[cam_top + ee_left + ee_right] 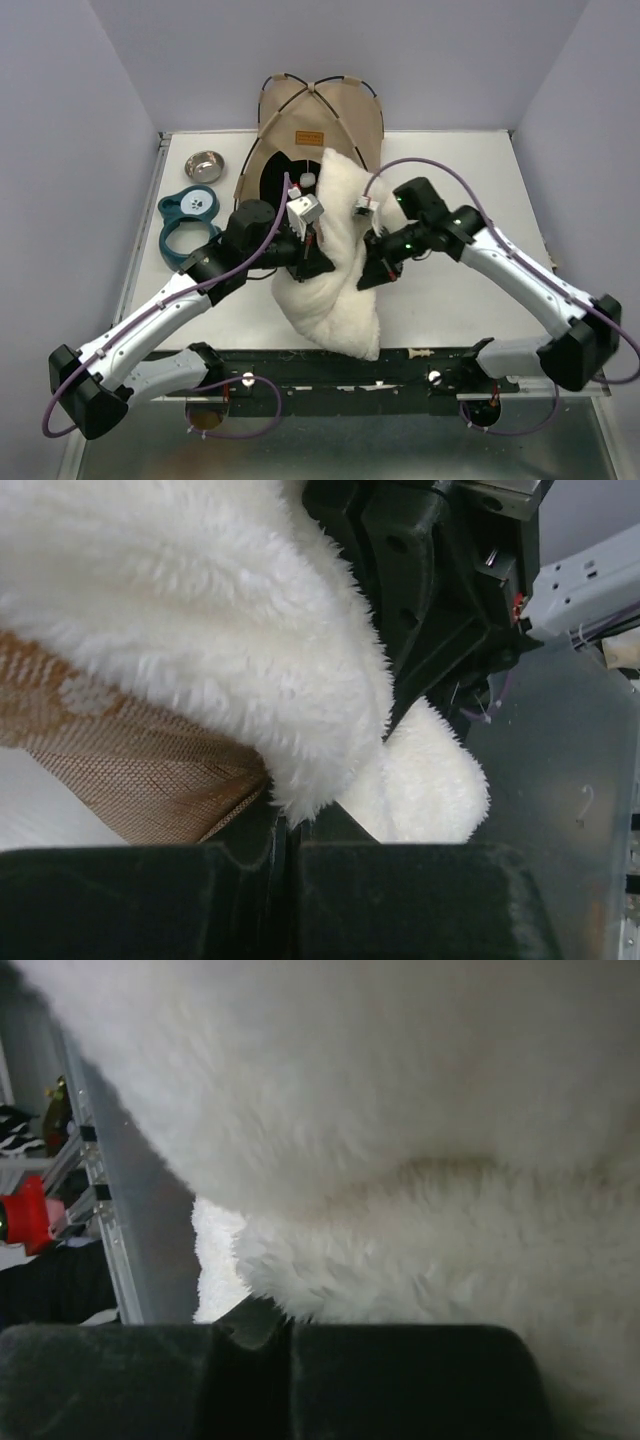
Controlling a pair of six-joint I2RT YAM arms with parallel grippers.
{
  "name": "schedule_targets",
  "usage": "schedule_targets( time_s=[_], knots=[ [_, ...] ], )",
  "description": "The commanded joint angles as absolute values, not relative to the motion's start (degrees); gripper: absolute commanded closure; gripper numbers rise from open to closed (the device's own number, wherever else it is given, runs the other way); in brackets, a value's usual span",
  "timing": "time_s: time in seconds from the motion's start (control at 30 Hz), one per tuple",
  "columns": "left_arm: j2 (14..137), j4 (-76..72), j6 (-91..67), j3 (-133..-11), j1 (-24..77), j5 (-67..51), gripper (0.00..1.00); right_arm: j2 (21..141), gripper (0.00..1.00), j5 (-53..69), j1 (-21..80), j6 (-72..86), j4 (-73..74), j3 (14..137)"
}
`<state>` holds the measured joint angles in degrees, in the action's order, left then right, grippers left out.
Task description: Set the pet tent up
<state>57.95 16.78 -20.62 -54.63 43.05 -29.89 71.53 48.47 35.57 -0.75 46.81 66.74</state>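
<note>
White fleece cushion (335,310) pinched by left gripper (322,262) and right gripper (368,275), both clamped tight; I judge it's poised for the pet tent (320,110).

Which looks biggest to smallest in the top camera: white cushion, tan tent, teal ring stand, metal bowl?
1. white cushion and tan tent: too close to rank. The cushion sits nearer the camera and hides part of the tent.
2. teal ring stand
3. metal bowl
</note>
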Motion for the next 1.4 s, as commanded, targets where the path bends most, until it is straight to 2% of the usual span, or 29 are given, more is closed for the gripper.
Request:
schedule_targets(
  time_s=[0.0,0.13,0.33,0.47,0.57,0.67,0.83,1.07,1.17,1.2,1.3,1.33,1.37],
  knots=[
    [55.55,25.03,-22.86,-52.03,38.35,-42.26,1.0,80.66,0.99,48.85,41.39,5.18,39.46,76.8],
    [54.84,32.5,-21.98,-49.84,23.59,-49.99,1.0,85.33,0.99,53.6,44.2,10.7,37.45,79.8],
    [61.42,30.08,-19.77,-50.36,17.67,-51.5,1.0,89.98,0.99,56.43,48.6,20.12,28.92,79.09],
    [69.86,30.32,-20.91,-55.18,10.74,-52.64,1.0,97.45,0.99,54.41,48.6,20.66,29.27,88.13],
    [71.28,29.71,-21.88,-56.42,4.85,-52.47,1.0,104.66,0.99,51.95,48.52,16.8,33.04,98.58],
    [70.67,31.9,-21.62,-57.13,1.41,-47.57,1.0,111.07,0.99,49.66,47.64,16.61,33.66,105.97],
    [65.67,23.93,-28.46,-51.96,1.32,-46.93,1.0,119.69,0.99,41.51,43.78,15.47,33.75,114.25],
    [64.6,17.94,-30.49,-51.5,7.99,-42.46,1.0,125.85,0.99,32.52,35.96,15.21,34.54,116.37],
    [66.88,16.26,-31.03,-53.17,9.75,-40.87,1.0,127.44,0.91,29.01,34.54,11.88,35.51,116.72],
    [68.02,16.43,-30.33,-54.22,10.28,-40.17,1.0,127.35,0.83,27.79,34.28,11.0,35.77,116.81],
    [71.88,15.47,-27.79,-57.38,10.46,-39.56,1.0,123.85,0.82,28.38,34.1,9.59,34.55,114.71],
    [73.2,15.47,-26.47,-58.61,10.46,-39.12,1.0,122.18,0.83,29.08,34.1,9.41,34.37,113.83],
    [74.87,15.03,-24.8,-60.1,10.37,-39.55,1.0,120.51,0.93,29.44,34.1,9.58,34.02,112.69]
  ],
)
